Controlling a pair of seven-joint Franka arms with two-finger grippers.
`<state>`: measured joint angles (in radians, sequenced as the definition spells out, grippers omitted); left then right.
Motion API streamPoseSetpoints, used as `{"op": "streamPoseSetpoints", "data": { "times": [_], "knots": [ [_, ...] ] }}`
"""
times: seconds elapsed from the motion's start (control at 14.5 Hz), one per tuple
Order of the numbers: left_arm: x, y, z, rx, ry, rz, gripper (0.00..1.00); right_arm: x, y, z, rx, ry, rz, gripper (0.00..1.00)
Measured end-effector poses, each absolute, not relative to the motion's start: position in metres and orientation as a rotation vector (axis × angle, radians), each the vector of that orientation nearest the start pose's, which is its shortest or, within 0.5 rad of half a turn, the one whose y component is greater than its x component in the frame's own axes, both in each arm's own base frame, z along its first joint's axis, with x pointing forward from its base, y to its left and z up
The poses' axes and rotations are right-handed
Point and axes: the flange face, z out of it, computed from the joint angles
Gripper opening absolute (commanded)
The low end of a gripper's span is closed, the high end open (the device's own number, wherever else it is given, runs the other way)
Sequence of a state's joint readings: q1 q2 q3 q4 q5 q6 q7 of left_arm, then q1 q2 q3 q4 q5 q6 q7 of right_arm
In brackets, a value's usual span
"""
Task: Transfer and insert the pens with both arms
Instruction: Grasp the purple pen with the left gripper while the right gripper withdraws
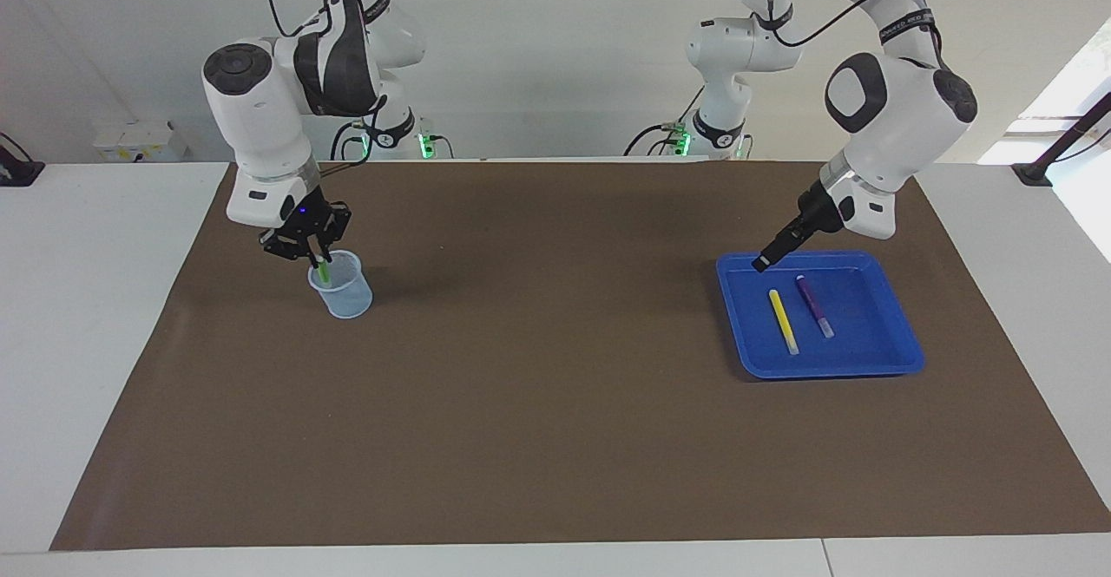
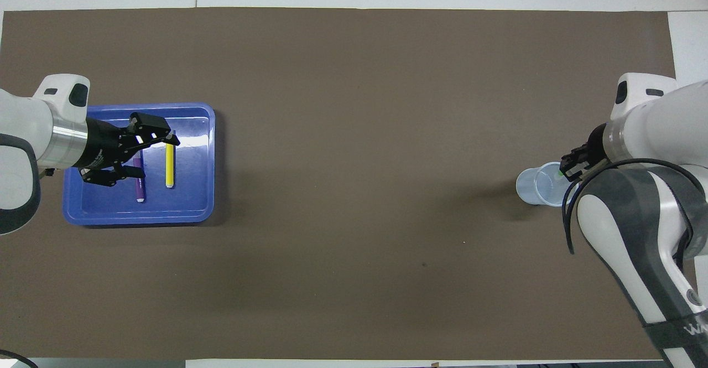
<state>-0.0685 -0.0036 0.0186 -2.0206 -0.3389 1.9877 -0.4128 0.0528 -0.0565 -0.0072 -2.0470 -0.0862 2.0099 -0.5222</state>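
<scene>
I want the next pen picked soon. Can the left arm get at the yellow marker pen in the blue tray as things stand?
Probably yes. The left gripper hangs open over the blue plastic tray, and the slim yellow marker pen lies bare beside the purple marker pen, apart from it, nothing on top.

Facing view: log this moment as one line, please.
right gripper: shut on green pen, over cup | left gripper: open, over blue tray | yellow pen, purple pen: in tray
</scene>
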Motion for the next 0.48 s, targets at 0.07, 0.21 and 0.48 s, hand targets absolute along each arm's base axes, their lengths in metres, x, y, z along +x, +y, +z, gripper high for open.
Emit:
{"op": "streamPoseSetpoints", "data": {
  "times": [0.07, 0.21, 0.48],
  "knots": [
    [0.55, -0.034, 0.446, -3.336, -0.762, 0.155, 1.0, 0.538, 0.019, 0.466, -3.076, -0.958, 0.002, 0.87],
    [0.556, -0.017, 0.432, -3.322, -0.555, 0.112, 1.0, 0.538, 0.02, 0.466, -3.076, -0.958, 0.002, 1.0],
    [0.574, -0.006, 0.392, -3.228, -0.118, 0.018, 1.0, 0.541, 0.022, 0.479, -3.066, -0.942, -0.033, 1.0]
  ]
}}
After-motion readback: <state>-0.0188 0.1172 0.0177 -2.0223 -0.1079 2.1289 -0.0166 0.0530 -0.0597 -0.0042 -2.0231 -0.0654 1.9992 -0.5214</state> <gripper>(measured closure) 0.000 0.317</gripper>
